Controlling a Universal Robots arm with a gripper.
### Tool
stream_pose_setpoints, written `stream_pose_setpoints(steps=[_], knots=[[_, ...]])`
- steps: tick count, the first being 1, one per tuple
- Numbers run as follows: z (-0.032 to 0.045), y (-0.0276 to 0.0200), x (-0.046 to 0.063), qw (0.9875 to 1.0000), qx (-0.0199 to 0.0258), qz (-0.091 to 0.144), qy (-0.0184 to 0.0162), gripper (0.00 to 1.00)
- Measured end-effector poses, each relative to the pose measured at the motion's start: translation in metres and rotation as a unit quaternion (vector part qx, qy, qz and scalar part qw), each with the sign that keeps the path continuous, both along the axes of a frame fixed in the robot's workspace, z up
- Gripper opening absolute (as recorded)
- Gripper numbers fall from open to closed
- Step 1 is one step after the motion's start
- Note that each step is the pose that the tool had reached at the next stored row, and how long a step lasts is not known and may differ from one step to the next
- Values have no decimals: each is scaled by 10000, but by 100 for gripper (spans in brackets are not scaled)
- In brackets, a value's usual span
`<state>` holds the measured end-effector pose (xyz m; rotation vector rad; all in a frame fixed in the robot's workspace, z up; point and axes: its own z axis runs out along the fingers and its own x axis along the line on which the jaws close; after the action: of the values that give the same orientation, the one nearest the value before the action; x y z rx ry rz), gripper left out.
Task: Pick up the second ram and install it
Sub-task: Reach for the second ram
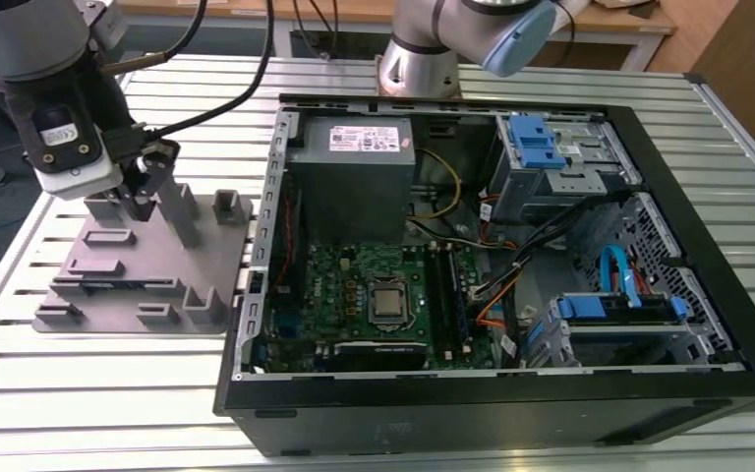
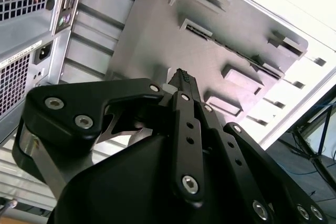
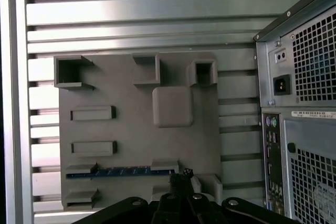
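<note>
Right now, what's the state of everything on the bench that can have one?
claw, low over the fixture plate, not holding the ram.
second ram, standing on edge in the fixture plate's slot, not picked up.
fixture plate, flat on the table, beside the case.
computer case, lying on its side, open on top, motherboard exposed.

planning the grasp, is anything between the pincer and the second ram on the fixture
Nothing visible. In the first wrist view the pincer hangs by one end of the second ram, seated edge-on in the grey fixture plate, with no post between.
</note>
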<state>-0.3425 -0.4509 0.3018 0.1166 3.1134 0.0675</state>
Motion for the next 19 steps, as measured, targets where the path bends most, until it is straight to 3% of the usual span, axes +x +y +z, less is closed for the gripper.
stream_pose_setpoints(steps=[19], knots=[[-290, -73, 0, 10000, 0, 0, 0, 11]])
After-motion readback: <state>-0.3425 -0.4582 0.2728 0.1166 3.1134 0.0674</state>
